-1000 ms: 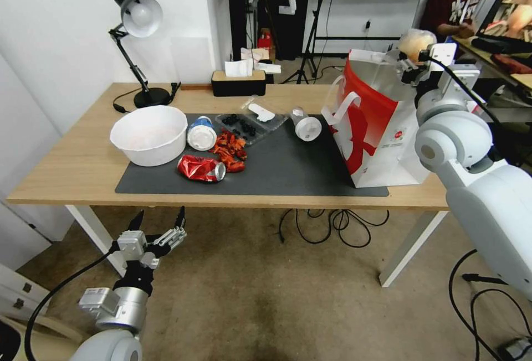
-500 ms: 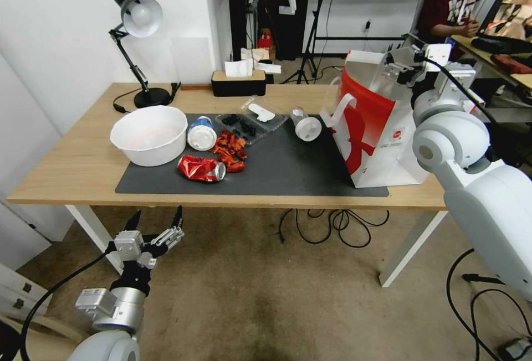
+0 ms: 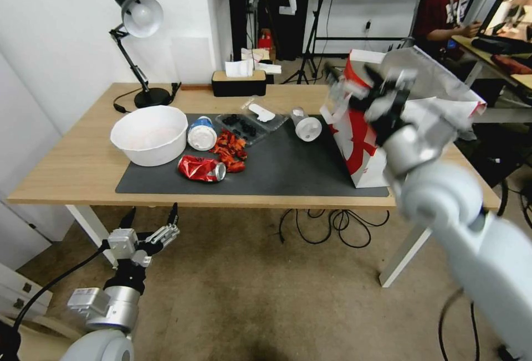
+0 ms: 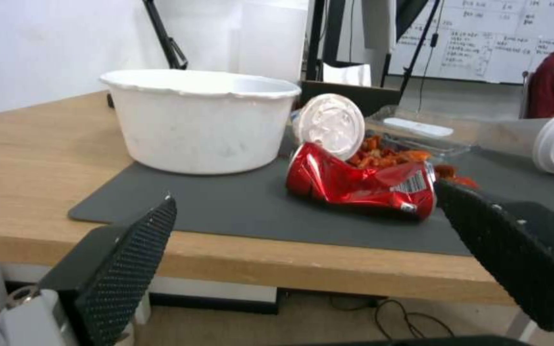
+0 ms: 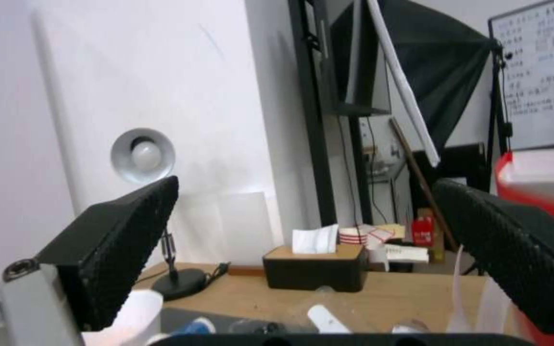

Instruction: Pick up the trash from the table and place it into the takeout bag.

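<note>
While the right hand (image 3: 363, 87) hangs in the air at about two o'clock, just in front of the takeout bag (image 3: 363, 145), its fingers (image 5: 123, 230) are spread wide with nothing between them. The bag stands on the right end of the worktop (image 3: 72, 167), its foil-lined mouth gaping upward. Down at seven o'clock, below the worktop's near edge, the left hand (image 3: 148, 218) waits, fingers (image 4: 130, 250) parted and empty, pointing up toward the crushed red can (image 3: 201, 168). That can lies on the dark mat (image 3: 288, 167), with the red crayfish shell scraps (image 3: 230, 150) just beyond it, the blue cup (image 3: 200, 133) beside the white bowl (image 3: 149, 134), the clear tray (image 3: 250, 123) behind, and the clear plastic cup (image 3: 306, 124) tipped over near the bag.
</note>
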Motion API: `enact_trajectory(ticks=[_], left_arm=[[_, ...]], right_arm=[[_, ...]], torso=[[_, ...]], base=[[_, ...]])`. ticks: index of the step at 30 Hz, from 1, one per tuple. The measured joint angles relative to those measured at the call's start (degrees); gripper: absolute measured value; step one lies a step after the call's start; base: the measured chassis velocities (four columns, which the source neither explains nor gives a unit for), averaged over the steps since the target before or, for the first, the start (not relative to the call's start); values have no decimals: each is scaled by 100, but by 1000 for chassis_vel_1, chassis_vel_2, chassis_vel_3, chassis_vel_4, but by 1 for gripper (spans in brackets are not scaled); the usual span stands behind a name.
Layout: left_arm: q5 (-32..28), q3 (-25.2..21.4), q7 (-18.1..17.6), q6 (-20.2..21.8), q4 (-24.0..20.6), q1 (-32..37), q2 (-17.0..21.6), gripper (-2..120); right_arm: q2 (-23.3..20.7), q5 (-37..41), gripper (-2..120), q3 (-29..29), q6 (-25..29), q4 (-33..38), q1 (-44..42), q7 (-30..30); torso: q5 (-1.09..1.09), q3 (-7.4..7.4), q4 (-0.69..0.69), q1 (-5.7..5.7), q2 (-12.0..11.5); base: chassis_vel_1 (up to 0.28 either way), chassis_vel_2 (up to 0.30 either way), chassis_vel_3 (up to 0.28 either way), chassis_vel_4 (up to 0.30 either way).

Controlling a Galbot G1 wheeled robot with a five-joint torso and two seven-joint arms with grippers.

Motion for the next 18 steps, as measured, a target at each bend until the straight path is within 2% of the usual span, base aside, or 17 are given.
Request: enact_trajectory(ticks=[2, 4, 6, 8, 9, 11, 15, 18], left_arm=[[0, 0, 4, -5, 2, 1, -3, 100], [17, 1, 19, -26, 28, 5, -21, 100], [31, 3, 27, -34, 33, 12, -23, 100], [35, 3, 79, -57, 43, 25, -20, 100], [35, 3, 79, -57, 43, 25, -20, 100], [45, -7, 133, -72, 58, 18, -2, 100], [59, -51, 138, -75, 99, 16, 20, 100], [68, -55, 136, -79, 130, 35, 28, 100]], right_arm=[[62, -266, 100, -15, 181, -5, -257, -82], [355, -1091, 100, -82, 628, -101, -1090, -165], [465, -1344, 100, -96, 780, -150, -1312, -134], [765, -1962, 100, -153, 1265, -369, -1818, 153], [765, -1962, 100, -153, 1265, -369, -1818, 153], [1097, -2616, 100, -195, 1932, -781, -2243, 592], [1352, -3011, 100, -247, 2365, -1245, -2799, 923], [1384, -3029, 100, -292, 2374, -1325, -2957, 923]], torso=[[-1, 0, 1, 0, 0], [2, 1, -1, 0, 0], [1, 1, -1, 0, 0], [1, 1, -1, 0, 0], [1, 1, -1, 0, 0], [-1, 0, 1, 0, 0], [0, 0, 0, 0, -1], [1, 1, 0, -1, -1]], base=[[0, 0, 0, 0], [0, 0, 0, 0], [0, 0, 0, 0], [0, 0, 0, 0], [0, 0, 0, 0], [0, 0, 0, 0], [0, 0, 0, 0], [0, 0, 0, 0]])
